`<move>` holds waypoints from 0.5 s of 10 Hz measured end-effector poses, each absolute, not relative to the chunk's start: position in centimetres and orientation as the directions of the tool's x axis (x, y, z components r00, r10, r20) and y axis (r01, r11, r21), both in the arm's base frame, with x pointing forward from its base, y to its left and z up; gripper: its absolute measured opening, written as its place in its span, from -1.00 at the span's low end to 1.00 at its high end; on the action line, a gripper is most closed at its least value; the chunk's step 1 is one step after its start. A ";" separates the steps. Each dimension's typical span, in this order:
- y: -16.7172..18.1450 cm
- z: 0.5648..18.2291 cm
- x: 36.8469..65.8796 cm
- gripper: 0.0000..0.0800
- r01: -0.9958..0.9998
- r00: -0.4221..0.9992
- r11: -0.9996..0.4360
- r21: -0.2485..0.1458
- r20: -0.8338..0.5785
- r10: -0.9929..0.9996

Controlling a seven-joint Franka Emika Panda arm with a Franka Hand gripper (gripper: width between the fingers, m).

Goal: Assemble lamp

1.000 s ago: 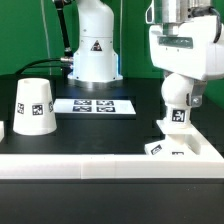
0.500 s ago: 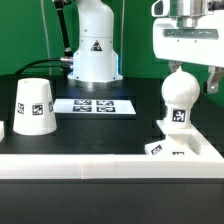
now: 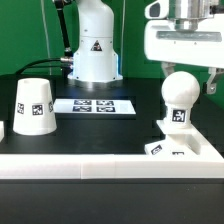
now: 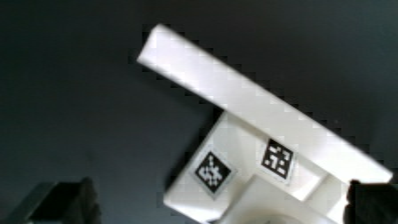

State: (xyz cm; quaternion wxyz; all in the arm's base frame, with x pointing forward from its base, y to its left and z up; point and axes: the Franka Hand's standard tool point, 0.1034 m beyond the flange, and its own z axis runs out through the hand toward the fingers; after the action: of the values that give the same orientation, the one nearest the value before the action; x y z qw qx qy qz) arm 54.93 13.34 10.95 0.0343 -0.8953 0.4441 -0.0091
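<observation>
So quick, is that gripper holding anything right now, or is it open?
Gripper: open and holding nothing; it hangs above the white plastic round-headed bulb, which stands upright on the low square white base.

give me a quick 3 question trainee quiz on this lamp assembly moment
1. True or false: the gripper is clamped on the bulb.
2. Where is the shade?
A. over the bulb
B. alone on the table at the exterior view's left
C. lying on the marker board
3. Fill in: the bulb stands upright in the ____.

Key:
1. False. The gripper hangs above the bulb's round head, fingers spread and clear of it.
2. B. It stands narrow end up, apart from the other parts.
3. Base, the low square part by the white border wall.
</observation>
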 end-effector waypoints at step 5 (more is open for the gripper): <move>11.2 10.9 53.9 0.75 -0.623 0.780 -0.779 -0.065 0.014 -0.625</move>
State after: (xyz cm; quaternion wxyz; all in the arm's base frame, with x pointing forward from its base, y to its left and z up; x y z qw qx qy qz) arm 53.87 11.16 10.85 0.0286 -0.9431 0.3309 -0.0173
